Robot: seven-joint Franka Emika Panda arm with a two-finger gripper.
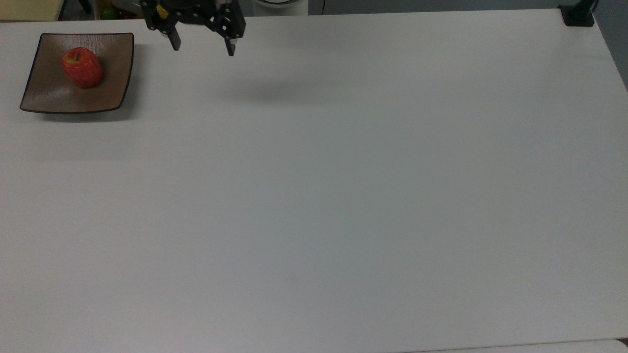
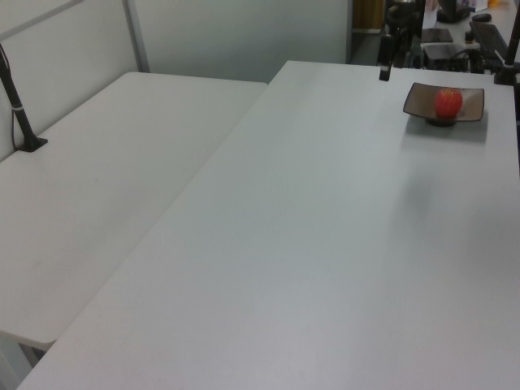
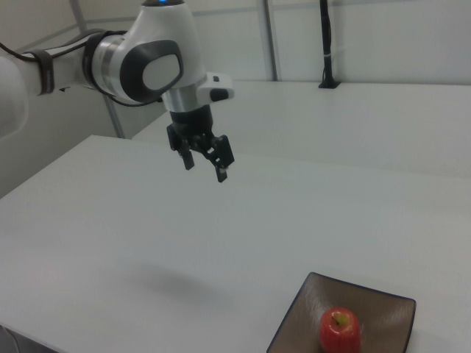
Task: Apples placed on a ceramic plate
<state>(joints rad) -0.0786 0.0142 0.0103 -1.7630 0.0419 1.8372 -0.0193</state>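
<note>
White table (image 1: pixel 314 196) bearing ceramic plate (image 1: pixel 49 93)

Count: 1 apple (image 1: pixel 82 67), on 1 ceramic plate (image 1: pixel 51 93). 1 gripper (image 1: pixel 202 48) beside plate. 2 tables: main table (image 1: pixel 343 196), second table (image 2: pixel 97 179) adjoining.

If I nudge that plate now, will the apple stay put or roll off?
The apple is round and glossy and sits free on the ceramic plate, so it would probably roll with a quick shove. The plate's slightly upturned edges may catch a slow roll. The gripper hangs open, away from both, so nothing steadies the apple.
</note>
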